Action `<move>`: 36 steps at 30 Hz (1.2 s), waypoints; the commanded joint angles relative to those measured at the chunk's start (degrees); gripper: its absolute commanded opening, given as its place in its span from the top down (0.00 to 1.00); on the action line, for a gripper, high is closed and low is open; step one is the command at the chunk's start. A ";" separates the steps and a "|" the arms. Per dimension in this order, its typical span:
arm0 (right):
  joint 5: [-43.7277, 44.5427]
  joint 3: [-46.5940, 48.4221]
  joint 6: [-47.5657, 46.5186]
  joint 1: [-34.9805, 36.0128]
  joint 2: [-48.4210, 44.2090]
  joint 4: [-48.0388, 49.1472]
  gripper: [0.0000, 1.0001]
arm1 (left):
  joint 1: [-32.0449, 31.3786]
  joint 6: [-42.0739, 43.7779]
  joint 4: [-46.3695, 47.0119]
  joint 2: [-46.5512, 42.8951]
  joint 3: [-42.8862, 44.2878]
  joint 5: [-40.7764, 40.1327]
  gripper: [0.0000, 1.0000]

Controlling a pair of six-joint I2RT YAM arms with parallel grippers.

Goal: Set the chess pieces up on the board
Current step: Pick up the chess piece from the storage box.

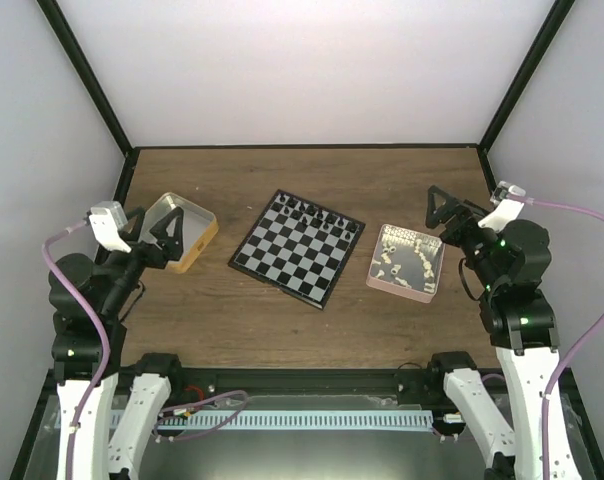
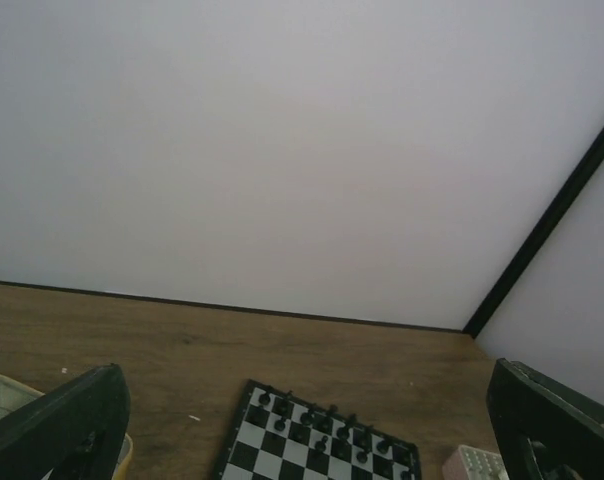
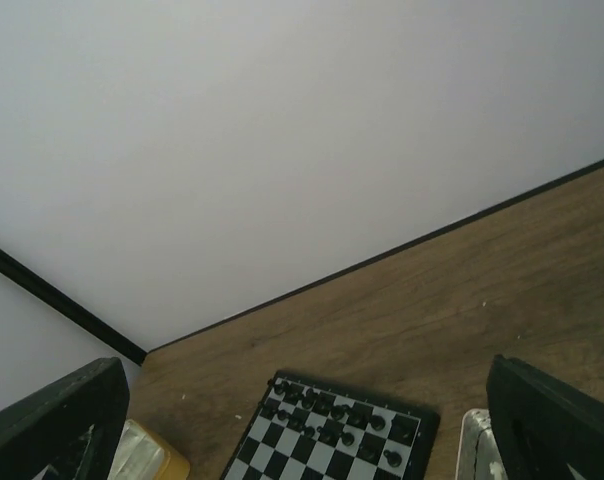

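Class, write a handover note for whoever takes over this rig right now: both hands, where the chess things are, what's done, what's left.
Left hand: open, holding nothing, over the yellow tin.
Right hand: open, holding nothing, just right of the pink tray.
Done: Black pieces stand along the far edge of the board.
Left: Cream pieces lie loose in the tray; set them on the board's near rows.

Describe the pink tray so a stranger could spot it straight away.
On the wooden table, find the chessboard in the middle. The tray sits just to its right, apart from it. Unlike the yellow-sided tin on the left, it is pale pink and holds small white chess pieces.
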 commanded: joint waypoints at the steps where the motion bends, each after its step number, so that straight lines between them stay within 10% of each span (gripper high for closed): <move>1: -4.71 -0.66 1.24 -1.60 0.24 -0.66 0.00 | -1.27 -0.52 0.24 -0.48 -1.18 3.87 0.00; 12: -10.84 -6.69 -0.20 -2.28 7.94 -1.07 0.03 | -4.44 -3.41 4.92 -4.07 -6.71 14.99 0.00; 23: 4.92 -13.11 -5.01 -2.47 26.94 3.73 0.45 | -4.54 -3.55 13.40 1.14 -12.71 18.34 0.00; 36: 12.27 -11.00 -3.22 -1.64 47.12 7.68 0.53 | -4.59 -3.68 25.44 12.40 -15.78 16.82 0.00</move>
